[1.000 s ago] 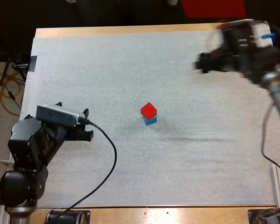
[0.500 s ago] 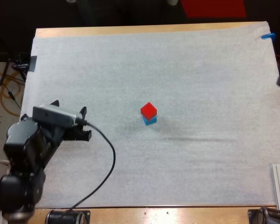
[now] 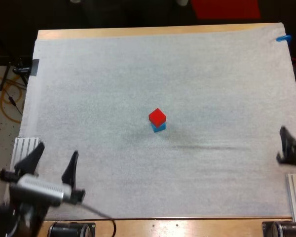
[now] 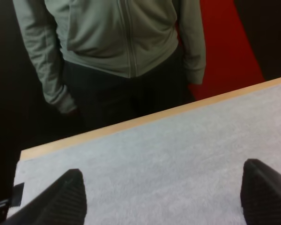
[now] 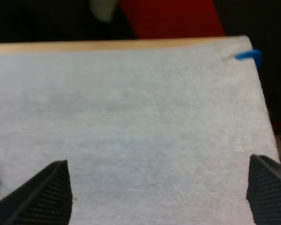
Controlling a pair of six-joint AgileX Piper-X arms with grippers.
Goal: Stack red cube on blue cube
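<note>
Red cube [image 3: 157, 116] sits on top of the blue cube [image 3: 159, 128], near the middle of the white mat [image 3: 138, 64] on the desk [image 3: 138, 32]. My left fingers [image 3: 70, 170] stand wide apart over the mat's near left corner, holding nothing. My right fingers [image 3: 285, 140] are at the mat's right edge, also spread wide and empty. Beyond the desk's far edge stands a person [image 4: 117, 37] in a grey-green jacket.

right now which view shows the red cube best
The high view: it shows the red cube whole, resting on the blue cube in the middle of the mat. The left wrist view looks across the mat's far edge at a person; the right wrist view looks over mat toward its far corner.
</note>
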